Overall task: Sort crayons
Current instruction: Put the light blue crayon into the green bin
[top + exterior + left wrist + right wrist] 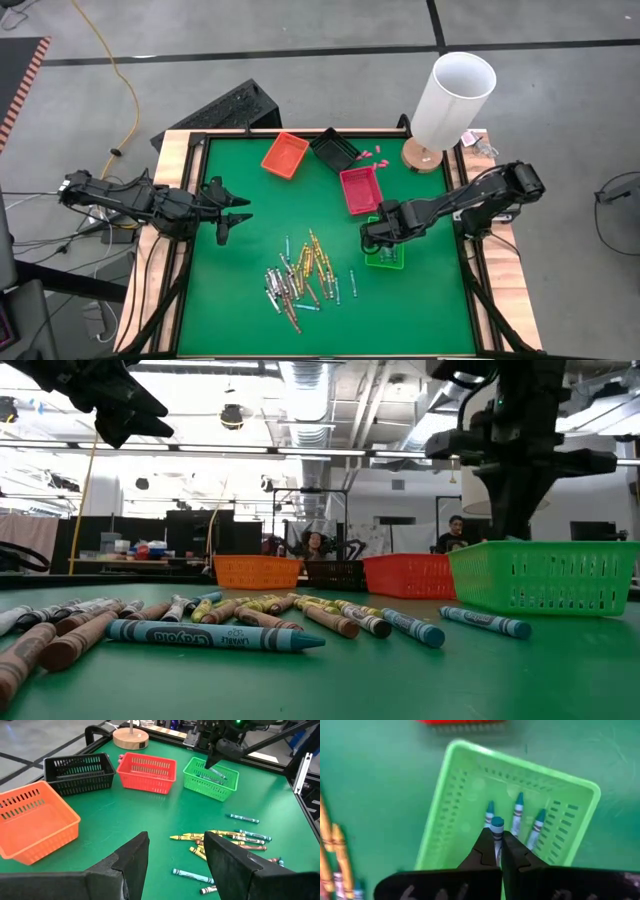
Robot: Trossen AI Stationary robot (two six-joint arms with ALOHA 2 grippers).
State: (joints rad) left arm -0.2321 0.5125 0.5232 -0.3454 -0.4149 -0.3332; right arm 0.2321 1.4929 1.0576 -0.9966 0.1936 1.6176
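Inside the green tray point(470, 810) you already have three blue crayons point(517, 817), while most of the crayons point(300, 275) lie mixed on the table point(420, 300), so much sorting is left. Your right pincer point(498, 851) is closed on a fourth blue crayon point(496, 827) above that tray. Your left pincer point(235, 212) waits wide open and empty, near the pile.

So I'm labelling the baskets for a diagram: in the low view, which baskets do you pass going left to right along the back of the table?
orange basket → black basket → red basket → green basket, which stands nearest the camera, with the right gripper above it.
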